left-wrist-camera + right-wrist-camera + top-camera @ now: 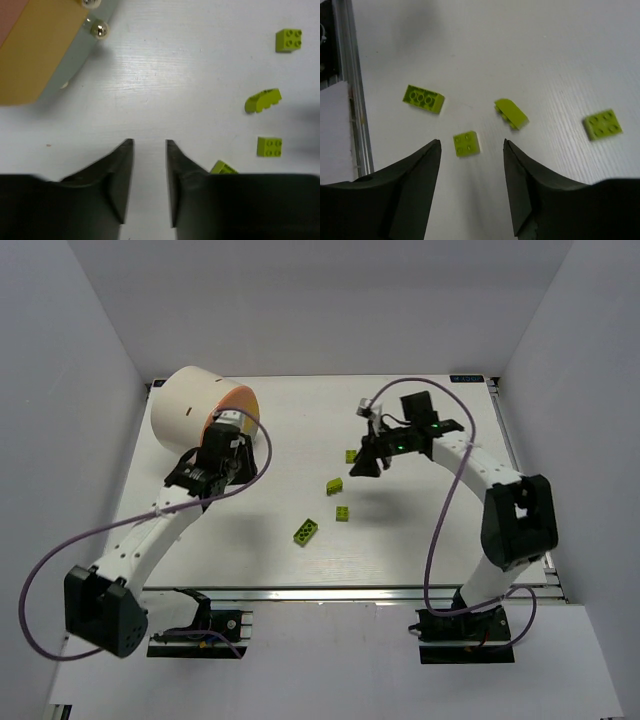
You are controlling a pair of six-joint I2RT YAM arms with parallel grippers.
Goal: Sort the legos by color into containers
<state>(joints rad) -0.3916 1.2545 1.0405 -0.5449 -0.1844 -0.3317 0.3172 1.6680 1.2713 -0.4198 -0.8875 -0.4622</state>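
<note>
No readable text or number, only an illegible tag (467,378) at the table (300,430) edge

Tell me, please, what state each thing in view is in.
Left pincer, open, empty.
Right pincer, open, empty.
Long yellow-green brick, flat, studs down.
Curved yellow-green brick, tipped on its side.
Square yellow-green bricks, flat, studs up.
Drum, lying on its side.

Four yellow-green legos (305,530) (342,513) (333,484) (351,455), one cream-white drum (185,405), two arms (150,535) (480,465).
</note>
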